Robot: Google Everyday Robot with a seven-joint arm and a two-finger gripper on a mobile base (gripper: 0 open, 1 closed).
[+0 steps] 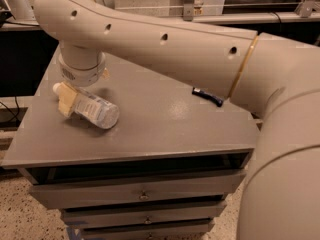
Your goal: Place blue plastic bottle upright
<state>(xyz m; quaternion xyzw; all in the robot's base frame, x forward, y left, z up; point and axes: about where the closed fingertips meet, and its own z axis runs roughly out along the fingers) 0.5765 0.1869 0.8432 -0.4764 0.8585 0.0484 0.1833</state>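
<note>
The gripper (75, 95) sits at the bottle's (97, 110) cap end; whether it pinches, I cannot tell. The arm (165, 44) hides the table's (165, 129) back. A dark packet (207, 96) lies well apart. The clear, bluish bottle lies on its side at the table's left.

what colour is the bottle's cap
White cap, best in the camera view; gripper at the bottle neck.
</note>
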